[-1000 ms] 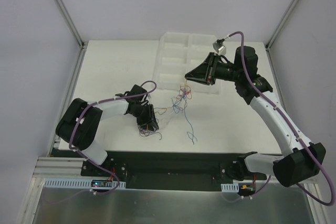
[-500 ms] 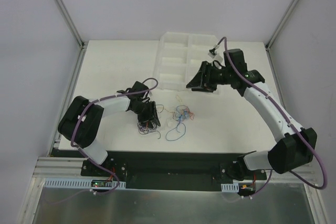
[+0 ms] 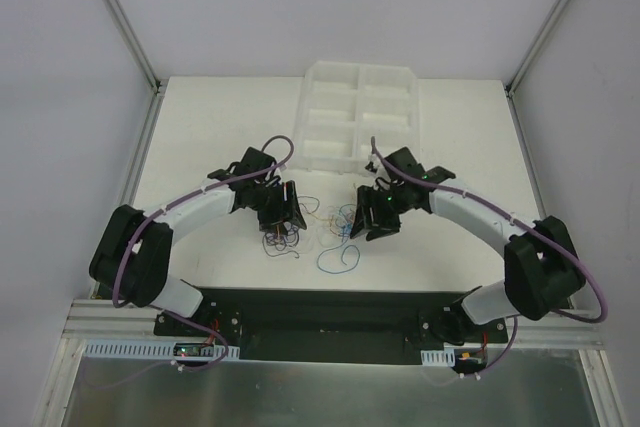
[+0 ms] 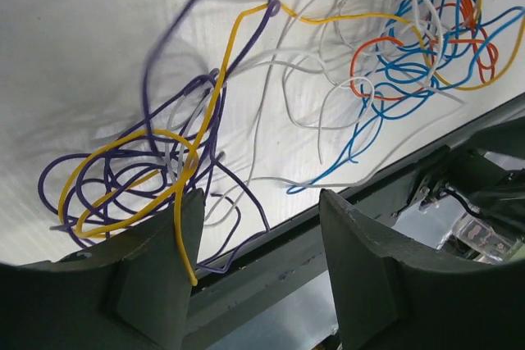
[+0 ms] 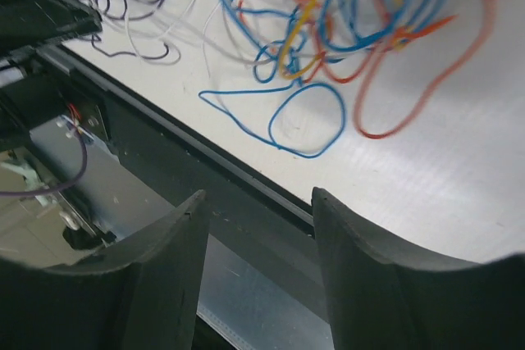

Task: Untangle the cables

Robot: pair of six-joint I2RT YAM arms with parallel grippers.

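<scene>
Loosely, cables span left fingers to right fingers.

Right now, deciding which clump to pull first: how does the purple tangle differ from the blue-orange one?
The purple tangle is nearly one colour and lies by the left gripper; the blue-orange tangle mixes blue, orange and yellow and lies by the right gripper. Both lie loose, linked by a yellow strand.

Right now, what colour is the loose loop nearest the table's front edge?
Blue; the loop shows best in right wrist.
</scene>
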